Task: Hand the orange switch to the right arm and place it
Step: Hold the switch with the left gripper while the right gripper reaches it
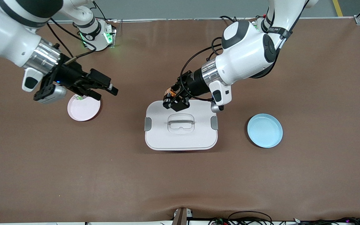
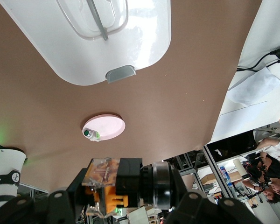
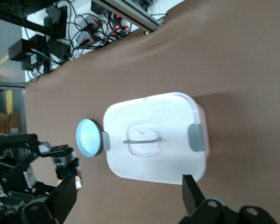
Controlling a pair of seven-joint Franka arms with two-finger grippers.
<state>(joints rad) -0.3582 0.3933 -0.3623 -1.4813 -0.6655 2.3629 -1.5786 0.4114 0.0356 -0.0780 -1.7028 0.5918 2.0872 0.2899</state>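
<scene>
The left arm reaches down from its base toward the counter's middle, its left claw hanging high with jaws partly open around an object. The right arm is moving, raised at its own end, its right claw level with jaws spread wide.

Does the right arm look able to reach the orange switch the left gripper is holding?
Probably yes: the right gripper is open, and only bare table lies between it and the orange switch in the left gripper.

High front camera; wrist cameras sharing lidded box
</scene>
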